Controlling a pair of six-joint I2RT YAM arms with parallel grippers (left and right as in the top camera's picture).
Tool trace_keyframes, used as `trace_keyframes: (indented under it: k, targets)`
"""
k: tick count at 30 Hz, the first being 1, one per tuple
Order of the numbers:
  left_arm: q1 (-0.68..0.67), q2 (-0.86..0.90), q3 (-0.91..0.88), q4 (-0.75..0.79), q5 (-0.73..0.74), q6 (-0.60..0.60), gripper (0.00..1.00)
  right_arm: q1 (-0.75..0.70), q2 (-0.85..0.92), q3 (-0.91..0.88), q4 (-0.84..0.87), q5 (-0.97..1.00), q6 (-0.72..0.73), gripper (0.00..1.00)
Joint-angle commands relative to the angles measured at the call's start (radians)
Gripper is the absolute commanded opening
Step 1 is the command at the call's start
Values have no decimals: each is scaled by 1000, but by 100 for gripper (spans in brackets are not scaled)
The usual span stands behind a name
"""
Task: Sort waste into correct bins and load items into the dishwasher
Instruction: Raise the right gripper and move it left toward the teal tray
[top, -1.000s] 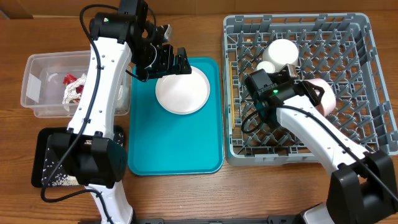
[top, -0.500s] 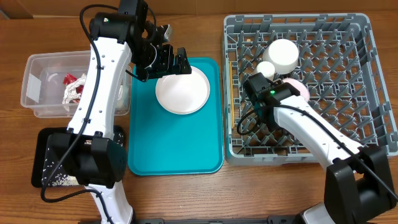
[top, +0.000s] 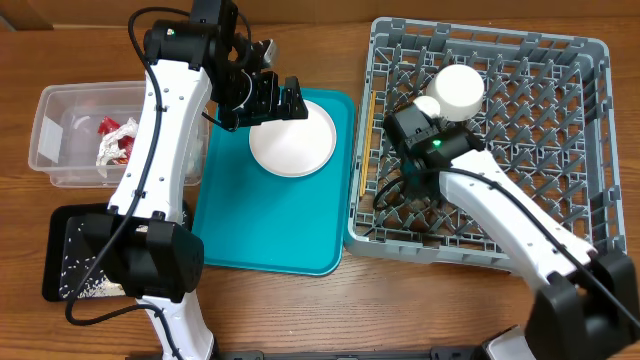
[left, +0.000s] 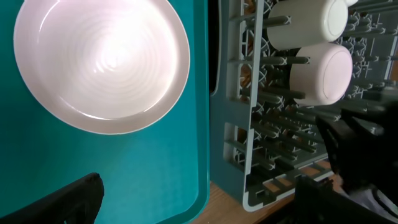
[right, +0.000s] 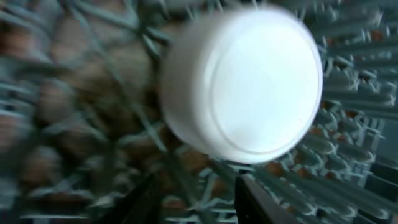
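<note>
A wide white plate (top: 292, 140) (left: 102, 62) lies at the far end of the teal tray (top: 270, 230). My left gripper (top: 279, 104) (left: 202, 202) hovers open just behind the plate, holding nothing. The grey dishwasher rack (top: 520, 190) sits skewed against the tray. In it are a white mug (top: 459, 88), a small cup (top: 427, 106) and, in the right wrist view, a second mug upside down among the pegs. My right gripper (right: 200, 199) is inside the rack just below that mug, jaws apart with only pegs between them.
The clear tub (top: 55, 150) at the left holds a red wrapper (top: 118, 140) and white paper. A black tray (top: 60, 240) with pale crumbs sits at the front left. My right arm (top: 500, 215) crosses the rack.
The rack has slid and turned toward the left, pushing the teal tray askew. My right gripper moved left inside the rack and its jaws widened. The left arm stayed put.
</note>
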Motion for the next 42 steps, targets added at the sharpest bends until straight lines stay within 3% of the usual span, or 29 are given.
trace_keyframes:
  k: [1, 4, 8, 10, 13, 20, 32, 42]
  targets:
    - [-5, -33, 21, 1, -6, 22, 100, 0, -102, 77, 6, -78, 30, 49]
    - [-5, -33, 21, 0, -6, 22, 100, -18, -143, 91, 16, -133, 33, 53]
    - [-5, -33, 21, 0, -6, 22, 100, -40, -166, 91, 43, -386, 34, 56]
    - [-5, -33, 21, 0, -6, 22, 100, -40, -163, 86, 63, -516, 34, 68]
    - [-5, -33, 21, 0, -6, 22, 100, -35, -158, 65, 108, -630, 45, 68]
    - [-5, -33, 21, 1, -6, 22, 100, -29, -150, 8, 183, -610, 86, 63]
    - [-5, -33, 21, 0, -6, 22, 100, -25, -114, -181, 548, -571, 271, 61]
    - [-5, -33, 21, 0, -6, 22, 100, 8, -37, -212, 670, -568, 272, 61]
